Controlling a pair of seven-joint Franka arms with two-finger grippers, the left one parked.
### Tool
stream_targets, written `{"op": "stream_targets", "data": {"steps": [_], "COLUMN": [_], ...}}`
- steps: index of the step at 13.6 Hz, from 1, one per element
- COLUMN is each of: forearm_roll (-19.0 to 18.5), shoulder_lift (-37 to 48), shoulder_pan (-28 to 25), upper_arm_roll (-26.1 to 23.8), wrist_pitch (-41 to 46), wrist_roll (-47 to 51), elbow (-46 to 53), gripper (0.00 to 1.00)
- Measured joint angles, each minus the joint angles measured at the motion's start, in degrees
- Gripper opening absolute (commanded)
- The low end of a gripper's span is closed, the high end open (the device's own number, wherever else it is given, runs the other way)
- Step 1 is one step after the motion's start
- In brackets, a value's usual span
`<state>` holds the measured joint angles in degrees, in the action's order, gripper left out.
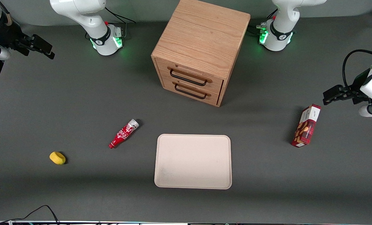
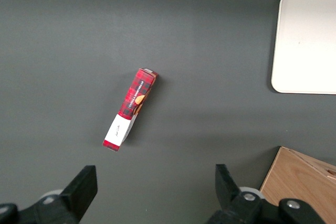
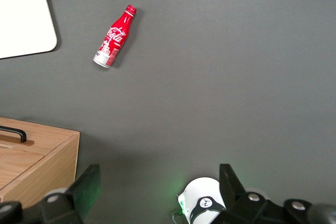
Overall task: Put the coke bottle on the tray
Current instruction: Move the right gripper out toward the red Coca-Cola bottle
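The coke bottle [image 1: 123,133] lies on its side on the dark table, its red neck pointing toward the front camera and its silver base toward the cabinet. It also shows in the right wrist view as a red bottle [image 3: 114,36] with white script. The cream tray [image 1: 193,161] lies flat beside the bottle, a short gap between them, with nothing on it; one corner of the tray [image 3: 21,14] shows in the right wrist view. My gripper [image 1: 45,50] hangs high at the working arm's end of the table, well away from the bottle. The gripper [image 3: 159,187] is open, nothing between its fingers.
A wooden two-drawer cabinet [image 1: 198,50] stands farther from the front camera than the tray, its drawers shut. A small yellow object [image 1: 57,158] lies toward the working arm's end. A red-and-white snack box [image 1: 306,125] lies toward the parked arm's end. The working arm's base [image 1: 106,39] stands beside the cabinet.
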<state>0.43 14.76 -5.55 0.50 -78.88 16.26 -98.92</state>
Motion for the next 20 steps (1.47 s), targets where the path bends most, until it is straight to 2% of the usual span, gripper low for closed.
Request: {"op": "stream_targets", "data": {"steps": [15,17,20], "forearm_roll": [0.02,0.79,3.82], "shoulder_lift": [-1.64,-3.67,-9.84], "shoulder_pan": [-0.19,-0.23,-0.47], "upper_arm_roll": [-0.12,-0.42,-3.13], "wrist_pitch": [1.12,1.03,0.87], "wrist_roll": [0.10,4.03,16.64], "elbow": [2.35,5.33,11.36], "gripper": [1.00,1.00,1.00]}}
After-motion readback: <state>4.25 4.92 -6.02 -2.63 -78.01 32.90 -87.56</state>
